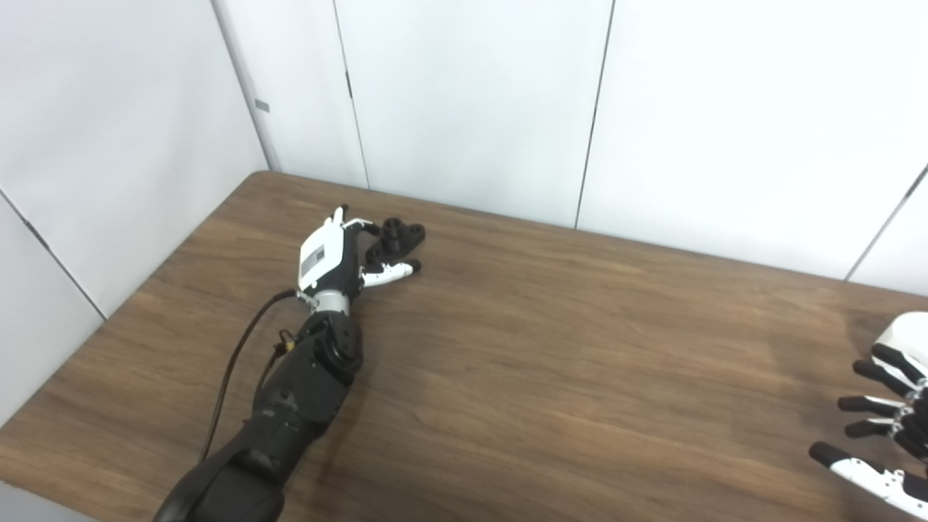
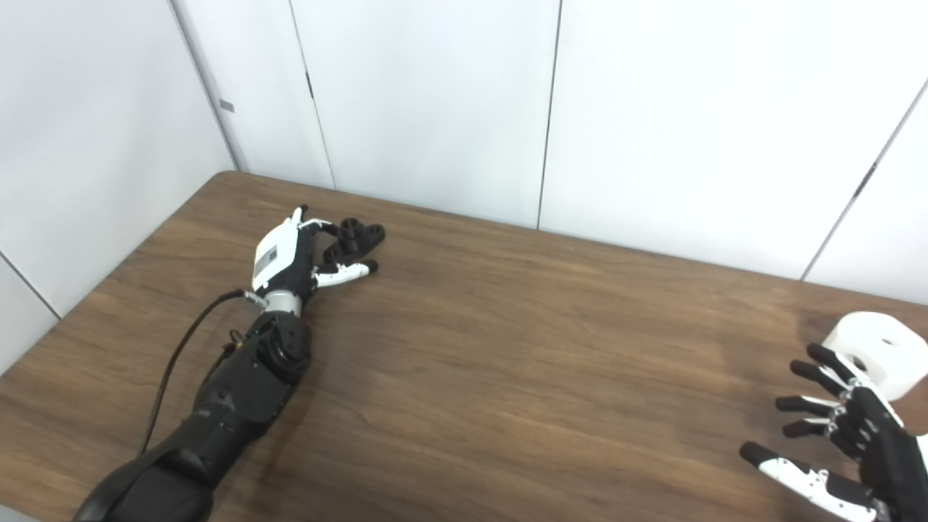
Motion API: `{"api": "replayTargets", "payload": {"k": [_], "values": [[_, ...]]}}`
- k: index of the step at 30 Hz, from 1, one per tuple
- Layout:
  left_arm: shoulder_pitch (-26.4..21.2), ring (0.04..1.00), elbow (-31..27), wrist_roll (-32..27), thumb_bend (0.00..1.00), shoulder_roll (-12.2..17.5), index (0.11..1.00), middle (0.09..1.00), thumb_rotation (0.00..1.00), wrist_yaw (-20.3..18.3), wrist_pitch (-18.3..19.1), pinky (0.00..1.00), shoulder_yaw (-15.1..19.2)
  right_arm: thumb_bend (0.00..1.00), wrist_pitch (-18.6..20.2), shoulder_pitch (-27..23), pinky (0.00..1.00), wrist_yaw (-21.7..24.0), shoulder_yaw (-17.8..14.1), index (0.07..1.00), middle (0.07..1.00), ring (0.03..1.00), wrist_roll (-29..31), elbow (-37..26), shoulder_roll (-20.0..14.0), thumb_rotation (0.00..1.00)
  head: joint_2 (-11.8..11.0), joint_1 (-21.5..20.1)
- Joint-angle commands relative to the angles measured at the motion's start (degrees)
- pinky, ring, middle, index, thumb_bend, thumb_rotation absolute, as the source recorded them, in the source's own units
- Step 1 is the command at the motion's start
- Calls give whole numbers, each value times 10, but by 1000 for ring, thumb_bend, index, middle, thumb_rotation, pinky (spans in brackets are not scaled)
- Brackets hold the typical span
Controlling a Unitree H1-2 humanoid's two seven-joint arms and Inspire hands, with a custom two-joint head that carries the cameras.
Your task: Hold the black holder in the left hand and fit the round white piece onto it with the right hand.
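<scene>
The black holder [image 1: 397,238] lies on the wooden table [image 1: 551,377] near its far left corner. My left hand [image 1: 332,255] rests right beside it, fingers curled along its far side and thumb stretched out along its near side; the hand is open and I cannot see a firm grasp. The round white piece [image 2: 881,349], a thick disc with a hole in the top, sits at the table's right side. My right hand [image 2: 844,442] hovers just in front of it with fingers spread, open and holding nothing.
White wall panels [image 1: 471,101] rise directly behind the table's far edge and along its left side. A black cable [image 1: 232,370] runs along my left forearm. Bare wood spans the stretch between my two hands.
</scene>
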Motion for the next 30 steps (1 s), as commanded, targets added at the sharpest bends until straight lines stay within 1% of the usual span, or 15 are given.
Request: {"api": "replayTargets", "payload": {"k": [1, 2, 4, 5, 6, 8, 11, 14, 17, 22, 26, 28, 30], "values": [[-11, 1000, 7, -5, 897, -5, 691, 1000, 169, -6, -3, 954, -4, 650, -17, -10, 487, -2, -6, 832, 789, 626, -1, -17, -11, 99, 0, 1], [-12, 1000, 10, -6, 890, -6, 682, 997, 157, -5, -6, 953, -3, 650, -17, -10, 482, -2, -7, 832, 789, 619, -2, -17, -11, 99, 0, 1], [-12, 1000, 13, -10, 869, -10, 623, 965, 102, 1, -12, 960, 0, 653, -12, -9, 482, -2, -7, 830, 789, 620, -2, -20, -11, 110, 1, 1], [-12, 1000, 15, -11, 700, -11, 557, 946, 81, 4, -14, 978, 1, 652, -11, -8, 489, -2, -7, 830, 791, 625, -3, -21, -11, 110, 1, 1], [-12, 1000, 14, -12, 596, -13, 516, 934, 69, 7, -15, 990, 3, 651, -8, -8, 493, -1, -8, 831, 792, 629, -2, -23, -11, 110, 2, 0], [-11, 1000, 13, -12, 543, -17, 492, 903, 59, 14, -14, 998, 3, 652, -6, -7, 499, -1, -8, 830, 793, 634, 0, -24, -11, 116, 2, 0], [-10, 994, 13, -14, 526, -21, 484, 881, 55, 18, -17, 1000, 3, 651, -4, -7, 507, -1, -9, 830, 793, 635, -1, -24, -11, 125, 4, 1], [-9, 991, 17, -15, 525, -23, 483, 879, 54, 19, -22, 1000, 2, 647, -11, -8, 510, -1, -9, 831, 793, 636, -3, -21, -12, 126, 5, 2], [-8, 976, 24, -11, 524, -25, 483, 872, 55, 25, -26, 1000, -2, 637, -8, -8, 515, -2, -8, 833, 789, 627, -5, -25, -11, 117, 5, 2], [-5, 975, 29, -14, 524, -27, 483, 876, 55, 19, -30, 1000, -7, 627, -12, -8, 513, -3, -9, 830, 783, 617, -7, -24, -10, 115, 5, 3], [-1, 974, 35, -19, 524, -24, 483, 881, 55, 6, -61, 983, -13, 618, -20, -11, 517, -3, -7, 831, 783, 615, -11, -19, -9, 124, 4, 0], [2, 973, 34, -22, 524, -18, 483, 885, 54, -12, -78, 970, -20, 612, -23, -12, 517, -4, -5, 831, 782, 612, -16, -17, -8, 122, 3, -4], [9, 977, 24, -23, 524, -11, 483, 897, 56, -39, -91, 937, -29, 608, -22, -14, 510, -6, -3, 829, 779, 608, -19, -17, -5, 121, 3, -11]]}}
